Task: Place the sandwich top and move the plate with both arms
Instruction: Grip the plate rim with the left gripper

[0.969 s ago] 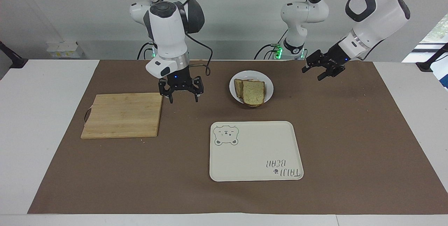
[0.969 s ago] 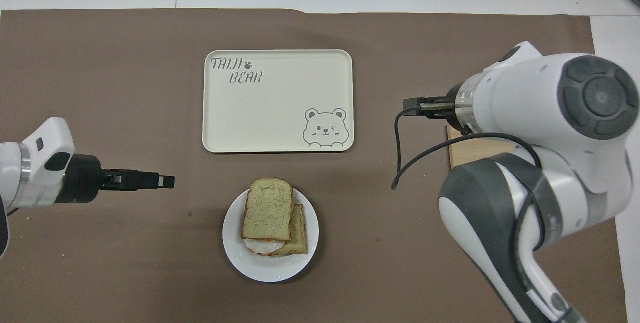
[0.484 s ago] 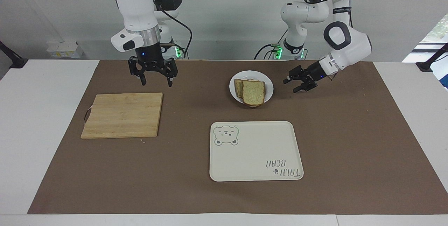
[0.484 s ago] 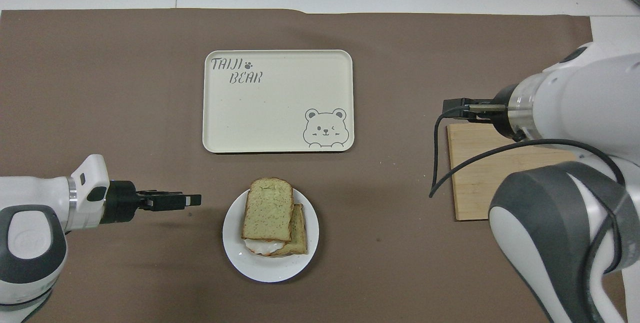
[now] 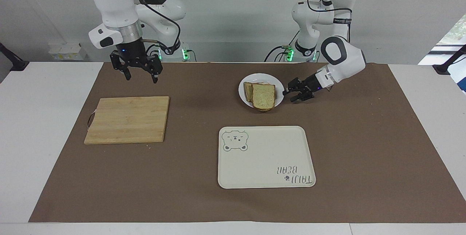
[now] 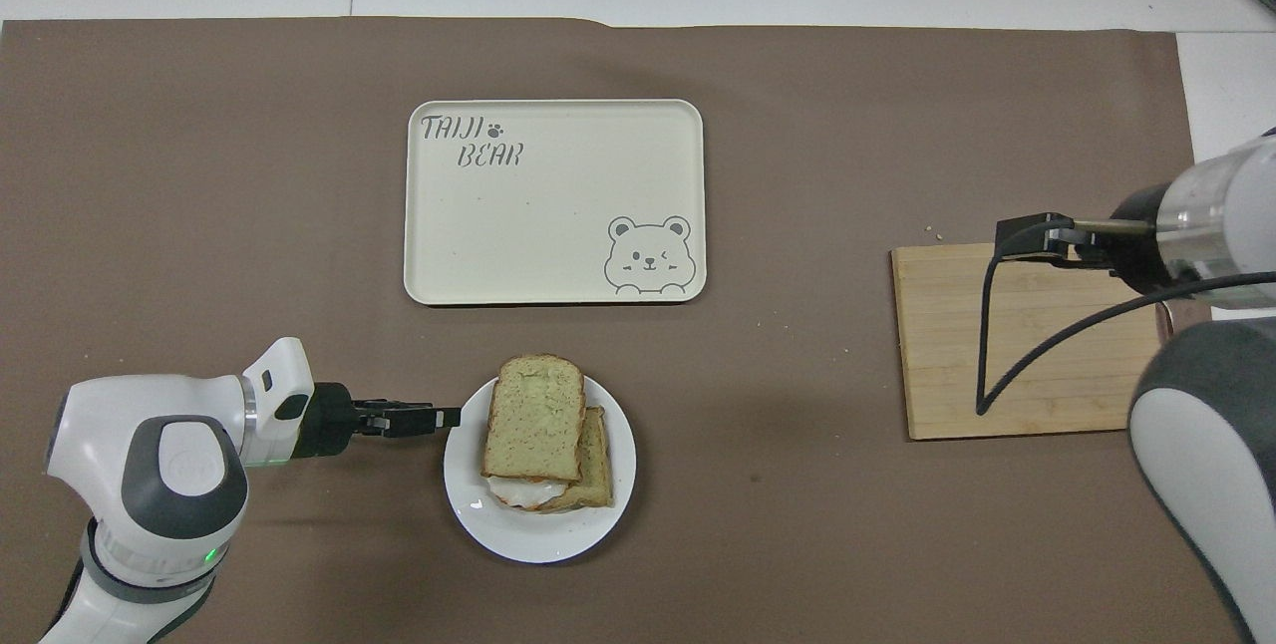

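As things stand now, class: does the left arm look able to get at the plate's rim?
Probably yes. The left gripper sits low beside the plate, fingers apparently open, with only bare mat between them.

Sandwich top (image 6: 534,417) hides most of the egg and toasted slice (image 6: 596,470); the right arm (image 6: 1211,405) runs off frame.

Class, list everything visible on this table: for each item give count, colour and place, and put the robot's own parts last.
Sandwich top: one, pale speckled, on the egg and toast.
Toasted slice: one, brown, on the plate.
Fried egg: one, white, between slices.
Plate: one, white, near the robots.
Tray: one, cream, farther out.
Cutting board: one, wooden, right arm's end.
Mat: one, brown.
Left gripper: black, open, at the plate's rim.
Right gripper: black, open, raised.
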`<state>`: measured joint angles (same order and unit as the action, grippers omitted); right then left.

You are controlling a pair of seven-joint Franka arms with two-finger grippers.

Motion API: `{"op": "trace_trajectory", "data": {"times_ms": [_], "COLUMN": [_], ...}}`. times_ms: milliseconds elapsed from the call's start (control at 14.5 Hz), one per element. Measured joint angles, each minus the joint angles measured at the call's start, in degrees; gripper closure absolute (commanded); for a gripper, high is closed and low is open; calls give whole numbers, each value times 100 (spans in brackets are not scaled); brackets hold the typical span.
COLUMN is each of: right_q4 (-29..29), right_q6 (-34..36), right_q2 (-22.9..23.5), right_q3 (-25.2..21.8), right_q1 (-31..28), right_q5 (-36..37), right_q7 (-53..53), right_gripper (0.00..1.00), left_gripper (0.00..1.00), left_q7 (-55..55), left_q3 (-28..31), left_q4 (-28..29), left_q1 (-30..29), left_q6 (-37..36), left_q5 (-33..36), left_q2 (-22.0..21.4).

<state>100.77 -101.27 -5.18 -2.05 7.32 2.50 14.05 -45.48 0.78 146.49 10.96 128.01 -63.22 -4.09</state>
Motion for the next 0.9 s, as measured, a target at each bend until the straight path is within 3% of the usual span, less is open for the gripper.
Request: {"op": "trace_trajectory", "data": {"times_ms": [138,277,692,830,899], "right_q4": [-47,-52,-53,-53,-53], "right_q6": [196,294,803,947,952], "right_q2": [-52,-54,-93,-128,-136], "right_q3": [-159,-237,-310,-333,-339], "right_q1": [-16,-19,-20,-53,-112], "right_q5": [0,-1,-6,-6,-6], "right_q7": [-445,-696,-770,-798,-897], "right_gripper": [0,0,0,0,0], "left_gripper": [60,69,71,85,99], "left_q7": [-90,-114,-146,-147,-151], "left_q3": [0,1,-2,-1,2], "left_q4": [13,49,165,192,200], "left_q1": [56,75,384,422,427], "left_q6": [44,44,52,58,58], "left_q5": [-56,-59,-73,-73,-73], "left_q2": [104,115,103,98,96]}}
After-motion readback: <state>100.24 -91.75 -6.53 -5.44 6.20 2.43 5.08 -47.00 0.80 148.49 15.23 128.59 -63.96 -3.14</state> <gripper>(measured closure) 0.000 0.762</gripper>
